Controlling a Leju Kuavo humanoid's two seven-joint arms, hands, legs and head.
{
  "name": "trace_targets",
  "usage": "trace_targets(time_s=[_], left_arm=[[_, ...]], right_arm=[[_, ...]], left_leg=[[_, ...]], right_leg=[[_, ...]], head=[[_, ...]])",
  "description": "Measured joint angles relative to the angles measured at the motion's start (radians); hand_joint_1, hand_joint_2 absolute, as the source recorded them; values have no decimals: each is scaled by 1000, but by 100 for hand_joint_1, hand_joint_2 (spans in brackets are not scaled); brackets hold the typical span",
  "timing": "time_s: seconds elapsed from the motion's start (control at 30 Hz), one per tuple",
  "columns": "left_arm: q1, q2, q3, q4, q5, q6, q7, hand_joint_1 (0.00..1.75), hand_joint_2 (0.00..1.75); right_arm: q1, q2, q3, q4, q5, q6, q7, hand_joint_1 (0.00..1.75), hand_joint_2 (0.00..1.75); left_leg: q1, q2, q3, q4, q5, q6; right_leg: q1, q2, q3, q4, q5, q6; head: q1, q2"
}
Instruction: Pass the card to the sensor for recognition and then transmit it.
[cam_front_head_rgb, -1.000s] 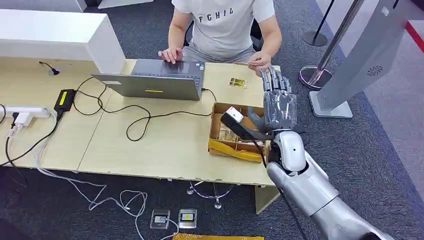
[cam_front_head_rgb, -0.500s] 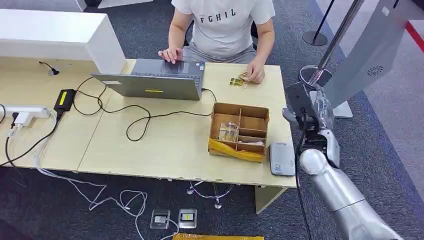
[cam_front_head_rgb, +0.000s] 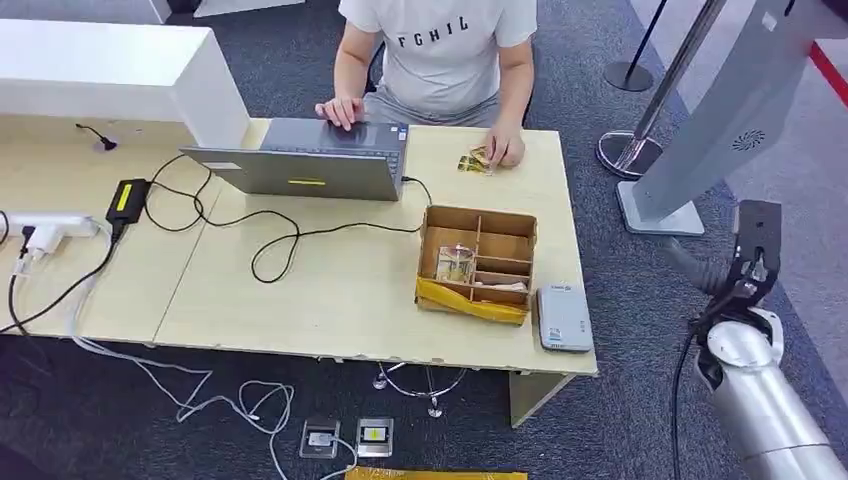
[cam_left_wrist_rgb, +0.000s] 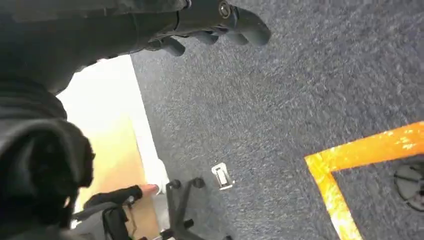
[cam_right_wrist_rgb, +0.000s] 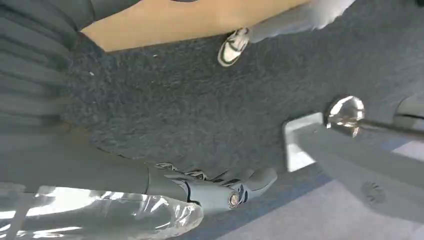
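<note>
A gold card (cam_front_head_rgb: 474, 162) lies at the table's far edge under the fingers of a seated person's hand (cam_front_head_rgb: 502, 150). The grey card sensor (cam_front_head_rgb: 564, 318) sits at the table's near right corner, beside a cardboard compartment box (cam_front_head_rgb: 503, 246) holding more cards (cam_front_head_rgb: 455, 265). My right hand (cam_front_head_rgb: 705, 272) hangs off the table's right side, over the carpet. In the right wrist view my right hand (cam_right_wrist_rgb: 215, 186) has loosely spread fingers and holds nothing. My left hand (cam_left_wrist_rgb: 215, 20) hangs over the carpet with nothing in it.
An open laptop (cam_front_head_rgb: 305, 165) and black cables (cam_front_head_rgb: 270, 245) lie on the wooden table (cam_front_head_rgb: 300, 300). A grey kiosk stand (cam_front_head_rgb: 700, 130) and a barrier post base (cam_front_head_rgb: 625, 150) stand right of the table. Orange floor tape (cam_left_wrist_rgb: 350, 165) and a chair base (cam_left_wrist_rgb: 180, 210) lie below.
My right arm has swung from over the box, out past the table's right edge and down. The person has laid the card on the table.
</note>
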Motion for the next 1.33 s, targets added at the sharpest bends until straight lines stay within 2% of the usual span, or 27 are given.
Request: trace_targets(time_s=[0.03, 0.07, 0.17, 0.23, 0.3, 0.33, 0.43, 0.53, 0.63, 0.83, 1.07, 1.33], left_arm=[[0, -3, 4, 0, 8, 5, 3, 0, 0], [1, -8, 11, 0, 19, 11, 15, 0, 0], [4, -19, 24, 0, 34, 18, 29, 0, 0], [4, -27, 36, 0, 42, 30, 27, 0, 0], [5, -34, 43, 0, 48, 43, 26, 0, 0], [5, -36, 44, 0, 55, 49, 26, 0, 0], [5, -45, 64, 0, 109, 83, 24, 0, 0], [9, -52, 121, 0, 201, 147, -43, 0, 0], [14, -53, 156, 0, 221, 184, -102, 0, 0], [11, -57, 225, -1, 255, 214, -117, 0, 0], [14, -59, 247, -4, 254, 215, -117, 0, 0], [17, -61, 262, -12, 267, 216, -77, 0, 0]], right_arm=[[31, -19, -14, -1, -57, 27, -40, 0, 175], [72, -36, -35, 2, -138, 70, -113, 0, 0], [200, -46, -97, 91, -324, 199, -327, 0, 0], [257, -40, -132, 227, -428, 264, -448, 0, 0], [307, -29, -164, 330, -486, 287, -522, 0, 0], [328, -20, -173, 364, -497, 286, -531, 0, 0], [385, 14, -191, 459, -526, 264, -529, 0, 0], [447, 79, -222, 619, -560, 167, -466, 0, 0], [473, 138, -235, 674, -569, 49, -428, 0, 0], [487, 247, -242, 784, -478, -39, -359, 0, 0], [489, 316, -225, 814, -499, -30, -331, 0, 0], [491, 329, -159, 817, -534, 37, -317, 0, 0]], left_leg=[[0, -1, 0, 0, -1, 0], [1, -2, 0, 0, -1, 0], [2, -4, 0, 0, -3, 1], [2, -5, -1, 0, -4, 1], [2, -5, -1, 0, -4, 1], [3, -5, -1, -1, -5, -1], [4, -1, 3, -1, -6, -1], [5, -5, 2, -1, -7, 0], [5, 5, 3, -1, -10, -4], [6, 5, 7, -1, -10, -4], [5, 7, 9, -1, -10, -4], [6, 7, 9, -1, -10, -4]], right_leg=[[0, -1, 0, 0, -1, 0], [1, -3, 2, -1, -2, -1], [3, -7, 3, -1, -3, -2], [3, -7, 2, -1, -3, -2], [3, -8, 2, -1, -4, -2], [3, -6, 2, -1, -4, -2], [5, -2, 2, -1, -6, -4], [6, -7, 6, -1, -9, -4], [6, 4, 3, 1, -8, -6], [7, 3, 7, 1, -8, -7], [7, 4, 7, 1, -8, -7], [7, 5, 7, 1, -8, -7]], head=[[0, 0], [0, 0], [0, 0], [1, 0], [0, 0], [0, 0], [-1, 0], [1, 0], [-1, 0], [-1, 0], [0, 0], [0, 0]])
